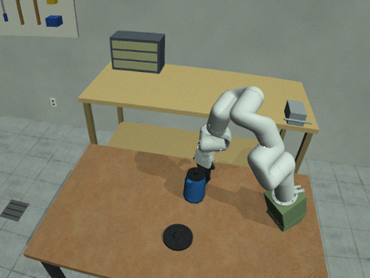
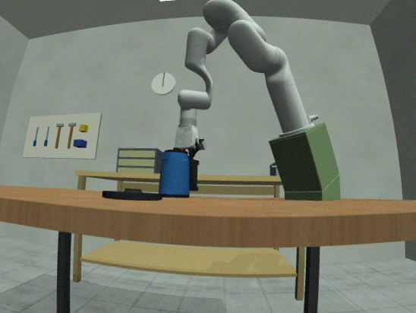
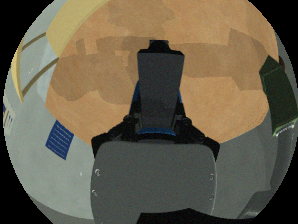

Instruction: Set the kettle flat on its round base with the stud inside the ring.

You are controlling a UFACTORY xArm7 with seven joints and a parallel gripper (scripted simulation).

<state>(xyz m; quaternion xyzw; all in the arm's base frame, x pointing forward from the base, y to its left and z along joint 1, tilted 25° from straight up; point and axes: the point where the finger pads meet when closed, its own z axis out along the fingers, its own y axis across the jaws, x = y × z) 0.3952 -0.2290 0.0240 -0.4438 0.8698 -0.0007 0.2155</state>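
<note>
The blue kettle (image 1: 194,188) stands upright on the brown table, near its middle; it also shows in the exterior view (image 2: 174,174). Its dark handle bar (image 2: 193,175) is on the side toward the arm. My gripper (image 1: 206,172) reaches down from above and is shut on that handle bar; in the wrist view the dark bar (image 3: 158,87) runs between the two fingers. The round black base (image 1: 177,236) lies flat on the table nearer the front edge, apart from the kettle, and shows at the left of the kettle in the exterior view (image 2: 131,194).
The arm's green pedestal (image 1: 285,209) stands at the table's right side. Behind the table is a yellow workbench (image 1: 194,90) with a drawer cabinet (image 1: 137,51) and a small grey box (image 1: 295,111).
</note>
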